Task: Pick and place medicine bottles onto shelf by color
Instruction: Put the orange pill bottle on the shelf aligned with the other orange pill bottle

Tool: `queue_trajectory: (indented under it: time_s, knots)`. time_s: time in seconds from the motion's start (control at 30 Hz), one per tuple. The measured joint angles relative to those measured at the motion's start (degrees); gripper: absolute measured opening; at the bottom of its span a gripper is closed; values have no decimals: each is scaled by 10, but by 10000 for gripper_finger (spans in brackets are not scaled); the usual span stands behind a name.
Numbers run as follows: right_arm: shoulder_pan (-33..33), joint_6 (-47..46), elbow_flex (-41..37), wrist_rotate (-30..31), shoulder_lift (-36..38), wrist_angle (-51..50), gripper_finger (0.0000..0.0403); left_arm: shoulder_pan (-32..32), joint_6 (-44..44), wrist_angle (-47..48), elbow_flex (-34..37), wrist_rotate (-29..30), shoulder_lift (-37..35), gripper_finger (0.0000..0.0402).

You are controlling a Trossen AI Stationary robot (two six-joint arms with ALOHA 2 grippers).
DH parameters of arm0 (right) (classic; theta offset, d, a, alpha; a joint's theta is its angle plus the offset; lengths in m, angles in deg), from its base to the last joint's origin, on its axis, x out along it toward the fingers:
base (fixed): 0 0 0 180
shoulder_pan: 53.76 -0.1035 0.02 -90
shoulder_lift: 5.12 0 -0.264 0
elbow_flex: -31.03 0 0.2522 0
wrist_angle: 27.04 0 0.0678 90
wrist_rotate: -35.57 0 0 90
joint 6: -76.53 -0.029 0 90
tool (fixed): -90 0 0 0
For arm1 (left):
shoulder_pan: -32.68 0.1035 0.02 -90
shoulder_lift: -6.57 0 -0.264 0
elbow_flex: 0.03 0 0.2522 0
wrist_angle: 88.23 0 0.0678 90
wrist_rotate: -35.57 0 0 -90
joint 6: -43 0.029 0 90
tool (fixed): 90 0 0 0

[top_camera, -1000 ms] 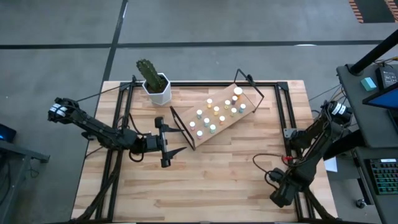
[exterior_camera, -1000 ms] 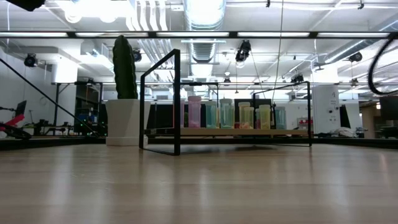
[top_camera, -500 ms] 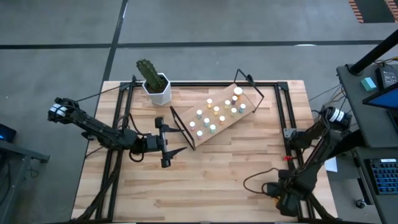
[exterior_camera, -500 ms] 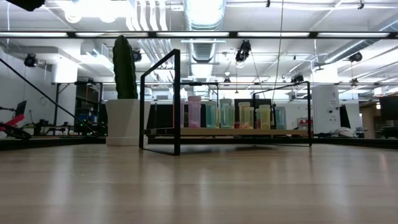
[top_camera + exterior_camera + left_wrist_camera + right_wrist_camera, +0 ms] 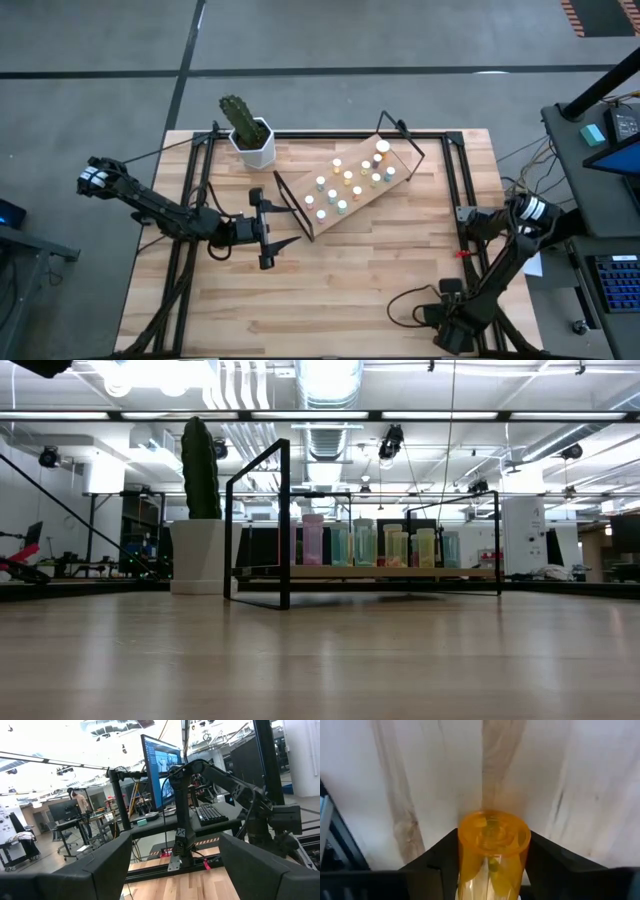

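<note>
Several medicine bottles stand on the shelf, a tilted light-wood board in a black wire frame at mid-table; the low view shows them in a row. My right gripper points down at the table's near right corner, shut on an orange translucent bottle. My left gripper hovers open, left of the shelf, with nothing between its fingers. My right gripper has the orange bottle pinched between its two fingers, one on each side of the round wall. The fingers point steeply down and lie along the bottle. Its round end shows at the fingertips. Whether it rests on the table, I cannot tell.
A white pot with a cactus stands at the far left, beside the shelf. Black frame rails run along the table's left and right sides. A loose cable loops over the planks near my right gripper.
My right arm has swung toward the table's near edge and sunk lower at the near right corner, with its wrist rolling. The cable loop beside it has shifted along.
</note>
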Motion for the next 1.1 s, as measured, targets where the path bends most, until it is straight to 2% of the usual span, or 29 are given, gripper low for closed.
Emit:
queue_trajectory:
  time_s: [0.1,0.2,0.27,0.37,0.47,0.57,0.77,0.87,1.1]
  knots:
    - [8,9,15,2,-2,-19,165,0,0,0,0,0,0,280]
    - [24,19,39,55,9,-50,168,0,-1,0,0,0,0,280]
    - [39,25,60,123,20,-75,172,0,-1,0,0,0,0,280]
    - [71,31,98,268,37,-116,175,0,-2,0,0,0,0,280]
    - [111,87,132,398,58,-122,175,0,-4,0,0,0,0,280]
    - [151,161,144,475,85,-86,175,0,-7,0,1,0,0,280]
    - [216,428,116,483,112,54,175,-6,-45,0,5,-4,13,280]
    - [246,547,88,457,102,132,175,-14,-63,4,10,-4,25,280]
    - [330,676,55,460,30,212,176,-32,-101,29,10,-4,48,280]
